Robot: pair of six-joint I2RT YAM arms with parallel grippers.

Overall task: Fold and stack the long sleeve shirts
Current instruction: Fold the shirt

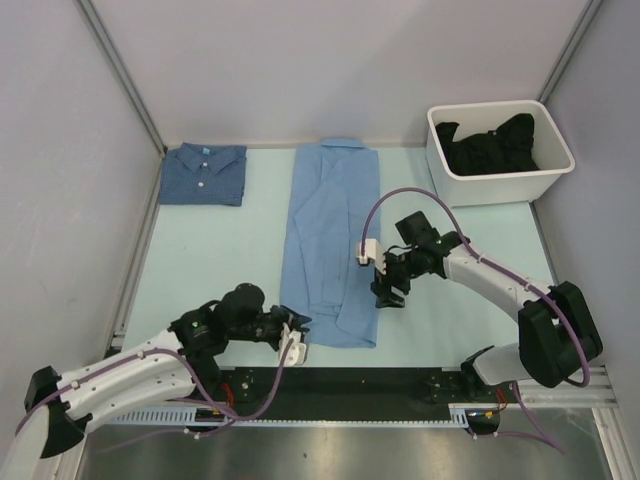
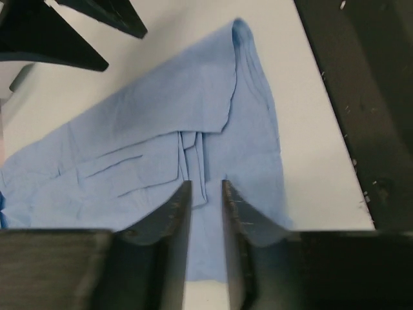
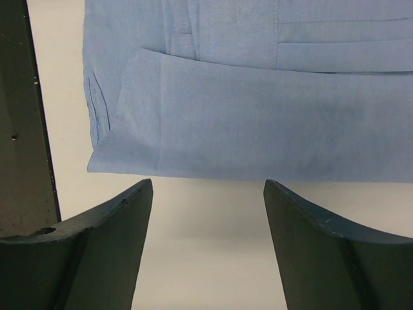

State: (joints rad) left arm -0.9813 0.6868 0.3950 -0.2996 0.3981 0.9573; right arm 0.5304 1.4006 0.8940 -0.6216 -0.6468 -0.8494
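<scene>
A light-blue shirt (image 3: pixel 258 116) lies flat across the far part of the view, folded in layers, with a fold of its hem at its left corner. Its straight folded edge runs just beyond the end effector (image 3: pixel 208 187), whose two dark fingers (image 3: pixel 116 219) stand wide apart over bare table (image 3: pixel 206 258), clear of the cloth. A dark strip (image 3: pixel 19 129) borders the table's left side.

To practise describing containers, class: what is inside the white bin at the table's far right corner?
The white bin holds crumpled black clothing. How many pieces, and anything beneath them, cannot be seen: the cloth covers the bottom.
</scene>
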